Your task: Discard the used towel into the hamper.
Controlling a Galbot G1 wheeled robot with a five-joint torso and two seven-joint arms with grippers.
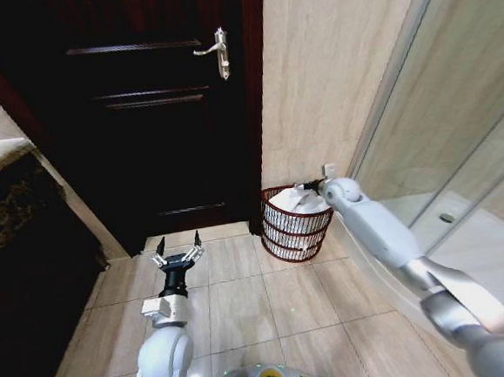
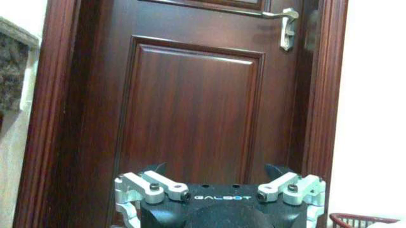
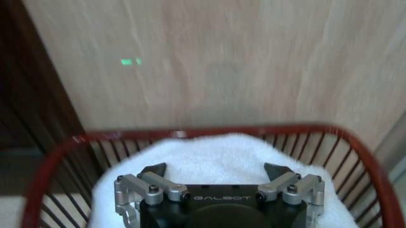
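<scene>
Against the tiled wall beside the dark door (image 1: 154, 109), the hamper (image 1: 293, 238) stands on the floor with the white towel (image 3: 222, 159) heaped inside, so the discard looks done. Right gripper (image 3: 216, 170) hangs over it, fingers spread, holding nothing. Left gripper (image 1: 178, 253) waits open over the floor tiles, well apart.

A: Light, head view?
B: Even indoor light; beige wall (image 1: 330, 69) and floor tiles (image 1: 243, 303) bright, door (image 1: 159, 117) and left side deep in shadow. Straight edges bow toward the corners.
A: Wrist views?
B: Door panel (image 2: 190, 109) glossy and soft; wall (image 3: 254, 61) smeared, two green glare spots (image 3: 130, 61); towel (image 3: 216, 154) nearly washed out.
</scene>
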